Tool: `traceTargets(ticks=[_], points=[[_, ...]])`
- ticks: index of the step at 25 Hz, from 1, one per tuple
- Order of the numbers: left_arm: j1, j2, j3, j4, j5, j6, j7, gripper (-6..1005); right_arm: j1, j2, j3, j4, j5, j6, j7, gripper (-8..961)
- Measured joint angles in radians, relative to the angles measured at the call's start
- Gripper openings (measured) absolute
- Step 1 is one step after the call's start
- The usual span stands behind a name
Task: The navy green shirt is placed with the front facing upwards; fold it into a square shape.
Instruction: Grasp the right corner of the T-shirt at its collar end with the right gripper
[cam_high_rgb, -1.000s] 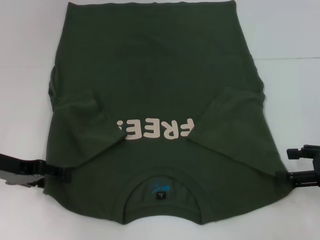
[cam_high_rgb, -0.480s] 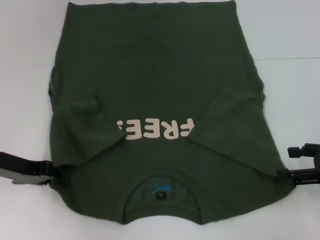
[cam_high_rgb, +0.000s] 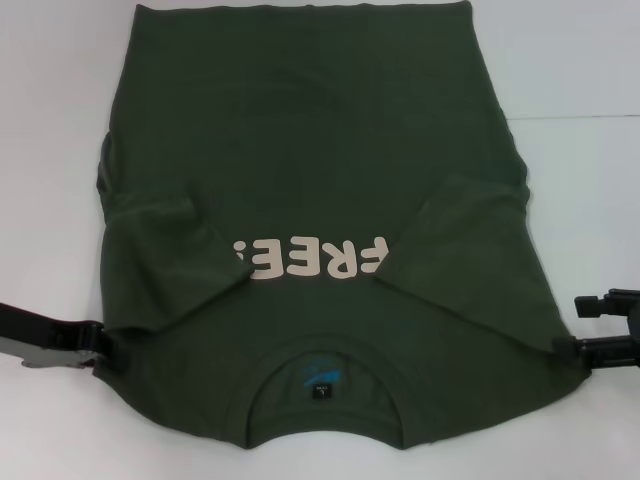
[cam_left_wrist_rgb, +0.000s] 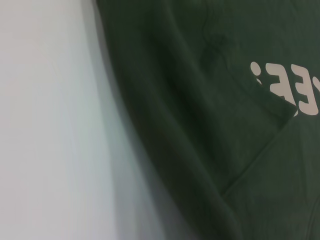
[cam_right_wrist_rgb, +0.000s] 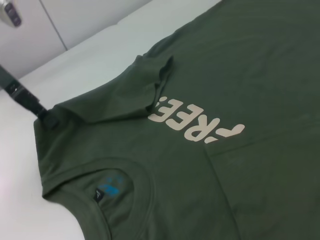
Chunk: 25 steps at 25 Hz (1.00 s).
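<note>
Left hand (cam_high_rgb: 100, 345) sits low at the near-left shoulder corner of the dark green shirt (cam_high_rgb: 320, 150), its dark tip touching the cloth edge; it is pinching the cloth, and the left wrist view shows only cloth and bare surface. Right hand (cam_high_rgb: 572, 350) mirrors it at the opposite shoulder corner, tip at or just under the hem of the cloth; it is spread open. Between the two hands lies the collar (cam_high_rgb: 322, 375) with its blue neck label (cam_high_rgb: 320, 378), and just beyond that the white FREE! print (cam_high_rgb: 312, 258), partly overlapped on both sides by the sleeves, which are already turned inward over the chest. Judged step: sleeves done, both hands addressing the shoulder corners for the lengthwise fold. Next the right hand draws away from the shirt while the left stays at its corner; the fold itself calls for an even lift and carry away from the robot toward the far hem (uneven height would skew the square). The shirt lies front up, flat on a plain white counter (cam_high_rgb: 50, 150), whose bare surface extends outward past each hand. A pale panelled wall (cam_right_wrist_rgb: 75, 20) shows beyond the counter in the right wrist view.
</note>
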Motion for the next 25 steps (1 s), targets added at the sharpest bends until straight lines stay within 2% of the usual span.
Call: traceTargets(ticks=[3, 6, 10, 12, 14, 16, 21, 25], points=[[0.001, 0.000, -0.002, 0.002, -0.001, 0.003, 0.005, 75, 0.007, -0.012, 0.000, -0.042, 0.000, -0.047, 0.111, 912], [0.001, 0.000, -0.003, 0.002, -0.003, 0.004, 0.012, 65, 0.028, -0.029, 0.003, -0.127, 0.000, -0.153, 0.288, 912], [-0.003, 0.003, -0.004, 0.002, -0.003, 0.005, 0.017, 66, 0.069, -0.073, -0.013, -0.226, -0.027, -0.230, 0.596, 911], [-0.004, 0.005, -0.004, 0.003, -0.003, 0.006, 0.017, 50, 0.096, -0.100, -0.010, -0.240, -0.062, -0.241, 0.744, 911], [-0.005, 0.006, -0.005, 0.005, -0.003, 0.009, 0.017, 50, 0.117, -0.115, -0.006, -0.238, -0.090, -0.242, 0.852, 911], [-0.006, 0.007, -0.005, 0.006, -0.003, 0.012, 0.017, 50, 0.138, -0.118, -0.009, -0.235, -0.125, -0.240, 0.915, 911], [-0.008, 0.008, -0.008, 0.006, -0.010, 0.016, 0.019, 50, 0.195, -0.103, -0.018, -0.219, -0.288, -0.208, 0.973, 910], [-0.008, 0.011, -0.020, 0.006, -0.015, 0.019, 0.023, 51, 0.215, -0.095, -0.041, -0.178, -0.351, -0.176, 0.982, 910]])
